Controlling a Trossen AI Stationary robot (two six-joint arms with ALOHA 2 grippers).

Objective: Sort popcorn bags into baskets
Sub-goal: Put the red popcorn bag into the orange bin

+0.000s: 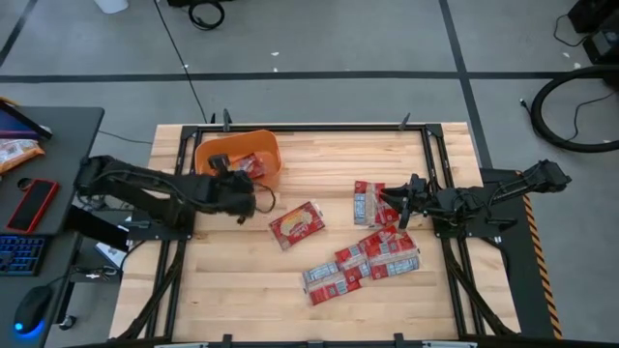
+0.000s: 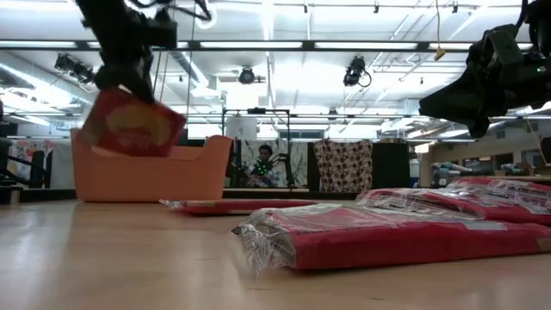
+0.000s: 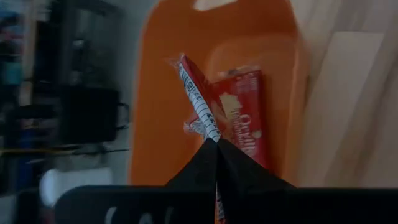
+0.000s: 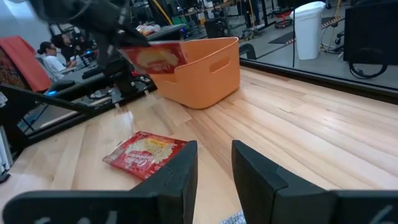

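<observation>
A wooden counter (image 1: 319, 155) seen from above, with a dark robot arm at each side. The left pincer (image 1: 253, 196) is pinched tight on one red popcorn bag (image 2: 131, 123), holding it by its edge in the air at the near rim of the orange basket (image 1: 218, 152). The left wrist view looks down the held bag into the basket, where another red bag (image 3: 244, 115) already lies on the floor of the tub.

The step in hand appears to be dropping this bag in. The next move likely calls for carrying it a little farther over the tub, so it clears the rim, then parting the fingers.

The right pincer (image 4: 214, 163) hovers over the right side of the counter with its fingers a narrow gap apart and nothing between them. Below it lie the unsorted bags: one single bag (image 1: 368, 203) near the pincer, a cluster of overlapping bags (image 1: 363, 263) toward the front, and a bag showing yellow popcorn (image 1: 296, 223) alone in the middle.

Hard to make out: the left arm covers part of the basket from above, so its full contents are uncertain. The overlapping cluster cannot be counted exactly.
</observation>
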